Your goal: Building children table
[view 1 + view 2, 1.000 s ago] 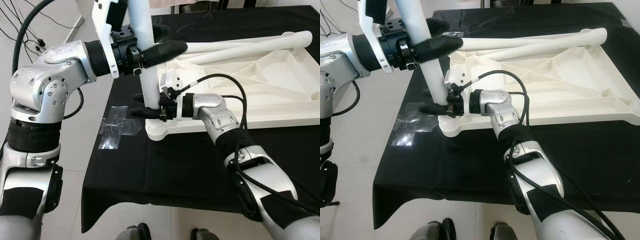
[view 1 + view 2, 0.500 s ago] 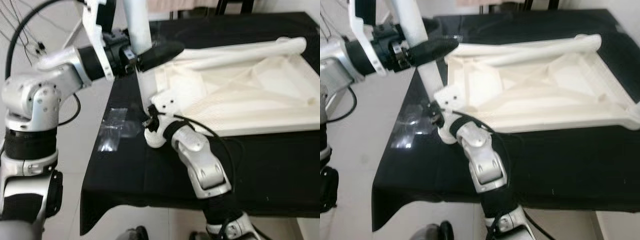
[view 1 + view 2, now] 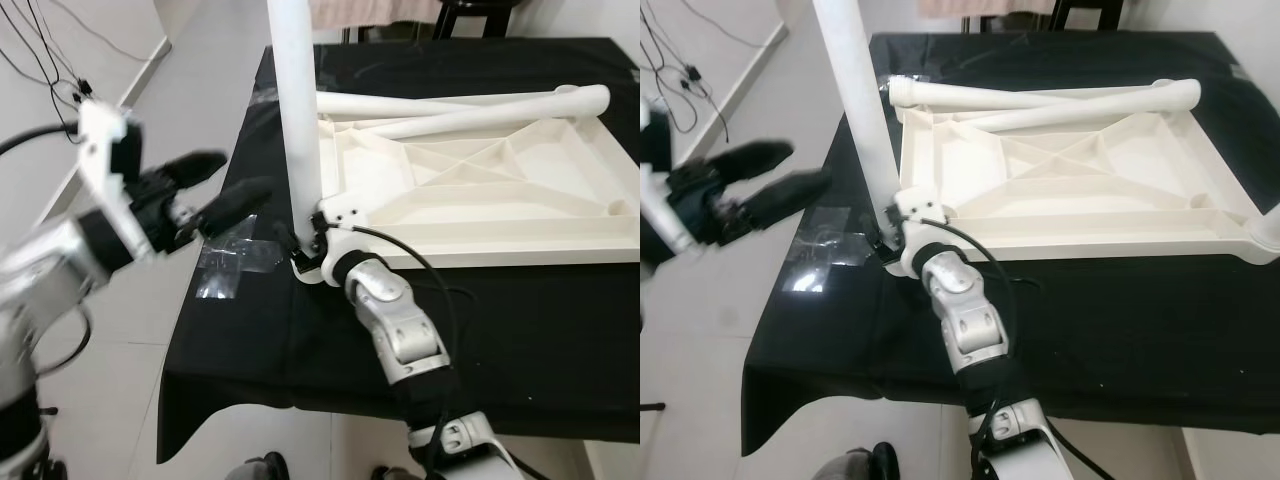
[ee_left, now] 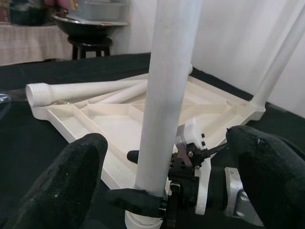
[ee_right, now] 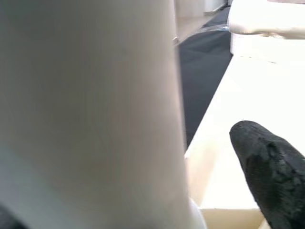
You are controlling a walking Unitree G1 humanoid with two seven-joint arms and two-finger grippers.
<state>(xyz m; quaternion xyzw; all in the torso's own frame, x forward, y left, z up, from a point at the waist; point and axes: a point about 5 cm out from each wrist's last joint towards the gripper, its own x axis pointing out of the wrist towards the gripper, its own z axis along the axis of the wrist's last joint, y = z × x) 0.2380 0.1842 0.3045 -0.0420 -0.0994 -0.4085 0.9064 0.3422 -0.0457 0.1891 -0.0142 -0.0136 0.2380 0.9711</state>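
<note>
The white tabletop [image 3: 480, 200] lies upside down on a black cloth. At its near left corner a white leg [image 3: 298, 120] stands upright in the socket. My right gripper [image 3: 298, 240] is open around the foot of this leg, one black finger [image 4: 138, 200] on each side. Well left of the leg, over the cloth's edge, my left gripper [image 3: 215, 182] is open and holds nothing; its fingers [image 4: 78, 171] frame the leg in the left wrist view. Two loose legs [image 3: 450, 100] lie along the tabletop's far rim. Another leg [image 4: 286, 52] stands at the near right corner.
A clear plastic bag [image 3: 235, 255] lies on the black cloth [image 3: 300, 340] just left of the socket. The cloth's left edge drops to a pale floor with cables [image 3: 45, 60]. A dark stool [image 3: 480, 12] stands behind the table.
My left gripper has let go of the upright leg and drawn back to the left, now open. The right gripper stays at the leg's foot. The camera has shifted.
</note>
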